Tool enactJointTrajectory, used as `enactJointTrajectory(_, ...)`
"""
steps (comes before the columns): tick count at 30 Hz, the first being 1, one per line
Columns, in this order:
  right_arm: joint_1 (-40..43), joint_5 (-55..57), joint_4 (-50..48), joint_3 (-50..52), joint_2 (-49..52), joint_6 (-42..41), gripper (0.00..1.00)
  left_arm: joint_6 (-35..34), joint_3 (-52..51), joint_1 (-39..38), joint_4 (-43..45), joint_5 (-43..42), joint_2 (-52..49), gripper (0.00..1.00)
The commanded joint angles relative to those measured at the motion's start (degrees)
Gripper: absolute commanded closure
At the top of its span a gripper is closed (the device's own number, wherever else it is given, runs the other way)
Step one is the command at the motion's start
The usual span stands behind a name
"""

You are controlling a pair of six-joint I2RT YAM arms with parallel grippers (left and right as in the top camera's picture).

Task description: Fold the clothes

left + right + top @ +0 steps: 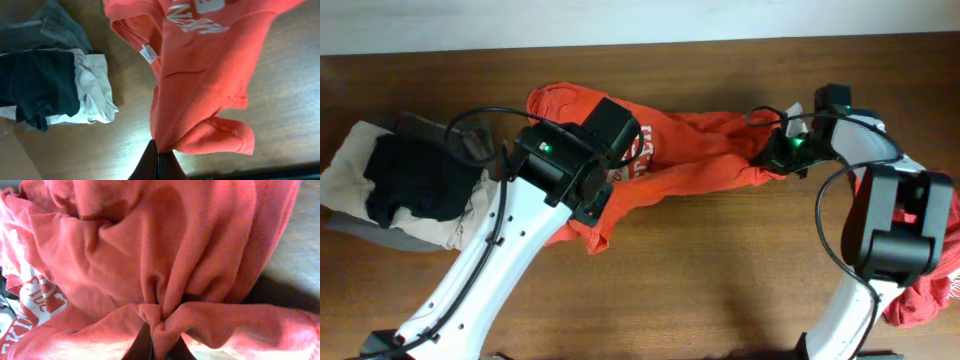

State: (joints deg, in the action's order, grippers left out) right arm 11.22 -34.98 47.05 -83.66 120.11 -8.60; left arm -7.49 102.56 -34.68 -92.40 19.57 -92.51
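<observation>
Brown wooden worktop [720, 260] carries an orange-red T-shirt [700, 150], which lies crumpled and stretched across the middle, with its white letters partly visible. The left fingers [159, 161] are closed and pinch one edge of the T-shirt near a sleeve. The right fingers [150, 342] are also closed, gripping a bunched fold at its other end. One more red garment [925, 290] lies at the right edge, and a pile of dark and beige cloth [400, 185] sits at the far left.
</observation>
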Motion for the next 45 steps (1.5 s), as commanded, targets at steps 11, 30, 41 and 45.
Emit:
enactJointTrajectory(11,1.2,19.4,9.4,0.1,-23.3,0.7,0.96,-2.4,1.0,8.0,2.4,3.2,2.6,0.99)
enactJointTrajectory(30,1.2,22.0,16.7,0.2,-23.0,0.0,0.40,-2.4,1.3,11.9,2.8,3.2,4.5,0.99)
enactJointTrajectory(41,1.2,19.2,9.8,13.6,-22.2,-6.1,0.24,-2.4,1.3,11.9,3.0,2.8,4.5,0.99)
enactJointTrajectory(45,0.9,9.1,-2.1,21.3,-22.2,-6.1,0.24,-2.3,1.3,11.9,3.0,2.5,4.5,0.99)
